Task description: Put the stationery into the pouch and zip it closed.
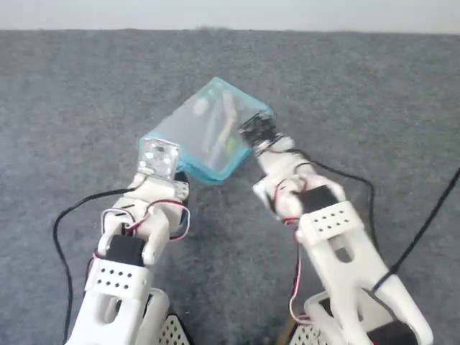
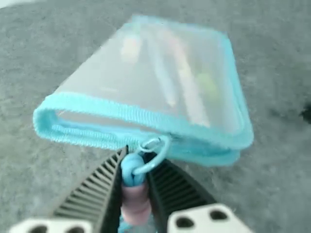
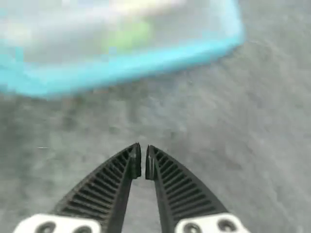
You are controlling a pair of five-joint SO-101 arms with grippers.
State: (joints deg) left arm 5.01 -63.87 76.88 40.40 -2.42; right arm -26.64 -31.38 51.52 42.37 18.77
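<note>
Turquoise-edged pouch [image 1: 205, 126] loaded, zip closure pending.
Stationery [image 2: 182, 80] is lying inside the translucent pouch on the grey worktop [image 1: 359, 86], so loading appears done. The left tool [image 2: 133, 154] is clamping the zip pull [image 2: 130, 175] partway along the near edge; how much zip is remaining open cannot be told. The right tool [image 3: 142, 153] is sitting pinched together, empty, just beside the pouch, whose long axis is running slantwise, near-left to far-right.

1. The surface [image 1: 374, 108] was covered in a grey, felt-like fabric with a mottled, fuzzy nap.
2. It ran from side to side across the high view, up to a straight far border.
3. Beyond that border lay a pale, plain strip [image 1: 287, 13].
4. Light was soft and even, casting only faint shadows.
</note>
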